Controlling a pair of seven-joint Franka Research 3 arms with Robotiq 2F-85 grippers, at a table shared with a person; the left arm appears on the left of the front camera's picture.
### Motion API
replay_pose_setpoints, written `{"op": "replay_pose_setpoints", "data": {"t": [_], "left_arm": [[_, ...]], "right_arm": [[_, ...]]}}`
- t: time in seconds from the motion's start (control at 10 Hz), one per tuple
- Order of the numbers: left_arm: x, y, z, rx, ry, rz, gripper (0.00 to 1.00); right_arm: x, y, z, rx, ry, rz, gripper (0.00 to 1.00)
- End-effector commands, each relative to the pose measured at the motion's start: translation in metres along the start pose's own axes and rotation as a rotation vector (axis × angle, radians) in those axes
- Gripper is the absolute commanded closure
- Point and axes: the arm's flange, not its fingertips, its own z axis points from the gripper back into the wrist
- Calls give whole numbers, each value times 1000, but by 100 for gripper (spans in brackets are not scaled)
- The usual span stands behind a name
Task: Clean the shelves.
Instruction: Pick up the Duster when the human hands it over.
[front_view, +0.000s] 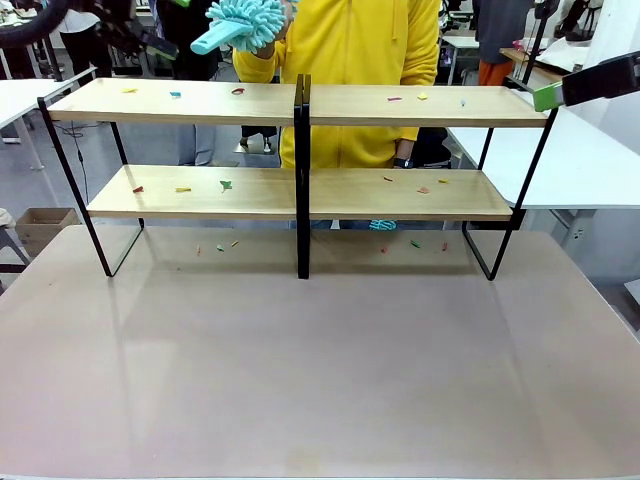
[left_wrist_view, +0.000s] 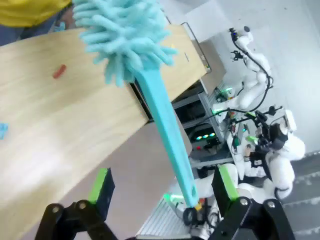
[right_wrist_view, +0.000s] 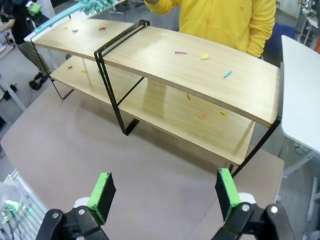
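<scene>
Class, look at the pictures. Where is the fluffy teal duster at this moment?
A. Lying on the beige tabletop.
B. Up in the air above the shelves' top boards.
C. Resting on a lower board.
B: the duster is raised in front of the person's yellow top, above the top boards of the shelves.

A beige tabletop (front_view: 320, 380) is filling the foreground. To its right a white table (front_view: 570, 165) is standing; to its left a cardboard box (front_view: 40, 228) is sitting on the grey floor (front_view: 150, 145).
</scene>
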Motion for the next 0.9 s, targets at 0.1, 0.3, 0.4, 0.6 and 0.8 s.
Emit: {"op": "replay_pose_setpoints", "data": {"t": [0.1, 0.3, 0.4, 0.6, 0.8], "left_arm": [[13, -9, -20, -41, -5, 68, 0], [13, -6, -33, -71, 17, 106, 0], [13, -3, -39, -72, 20, 122, 0], [15, 0, -42, -91, 32, 132, 0], [14, 0, -42, -114, 6, 125, 58]], "right_arm": [[0, -1, 0, 3, -2, -5, 0], [0, -1, 0, 3, -2, -5, 0], [0, -1, 0, 3, -2, -5, 0], [0, -1, 0, 3, -2, -5, 0], [0, -1, 0, 3, -2, -5, 0]]}}
